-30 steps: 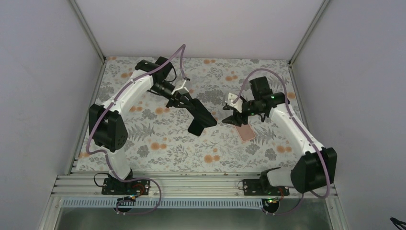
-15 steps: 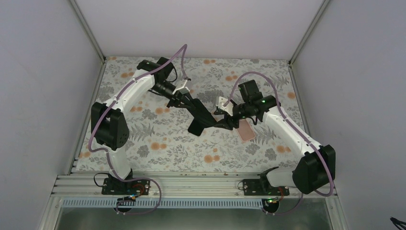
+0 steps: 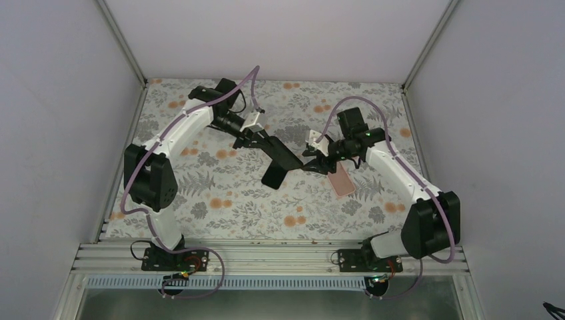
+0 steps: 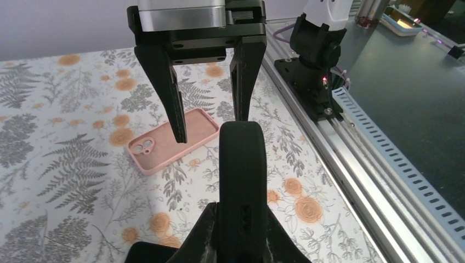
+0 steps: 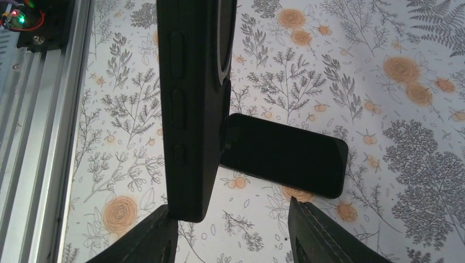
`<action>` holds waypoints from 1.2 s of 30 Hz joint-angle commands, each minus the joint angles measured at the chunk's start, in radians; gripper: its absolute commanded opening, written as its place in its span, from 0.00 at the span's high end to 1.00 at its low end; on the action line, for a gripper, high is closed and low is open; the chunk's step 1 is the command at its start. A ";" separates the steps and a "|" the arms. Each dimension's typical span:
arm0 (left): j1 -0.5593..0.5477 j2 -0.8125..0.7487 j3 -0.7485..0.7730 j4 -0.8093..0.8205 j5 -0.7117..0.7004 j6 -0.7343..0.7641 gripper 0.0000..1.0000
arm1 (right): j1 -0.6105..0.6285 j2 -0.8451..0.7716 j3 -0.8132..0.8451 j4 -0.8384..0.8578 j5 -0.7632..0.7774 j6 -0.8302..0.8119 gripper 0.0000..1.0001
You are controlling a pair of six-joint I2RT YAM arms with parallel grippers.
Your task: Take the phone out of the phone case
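Standing here, I can make out no writing at all. The black case [image 4: 242, 164], the pink case [image 4: 173, 139] and the bench [image 3: 233, 207] show no word, brand mark or number that can be read; the bench cloth carries only printed flowers and ferns. A lit panel [image 4: 403, 19] beyond the rail is too blurred to read.

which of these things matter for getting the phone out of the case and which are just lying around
For the job: black case, gripped by the left gripper; right gripper, open around its free end.
Lying about: pink case, empty; black phone, lying flat.
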 commanded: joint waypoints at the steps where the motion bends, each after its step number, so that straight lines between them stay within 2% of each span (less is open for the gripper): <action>1: -0.029 -0.063 -0.023 -0.111 0.116 0.029 0.98 | -0.069 0.053 0.065 0.041 0.106 -0.093 0.49; 9: -0.098 -0.056 -0.039 -0.111 0.149 0.019 0.98 | -0.081 0.148 0.166 0.046 0.095 -0.115 0.54; 36: -0.179 -0.028 -0.081 -0.113 0.097 0.001 0.98 | -0.107 0.189 0.242 0.178 0.233 -0.114 0.59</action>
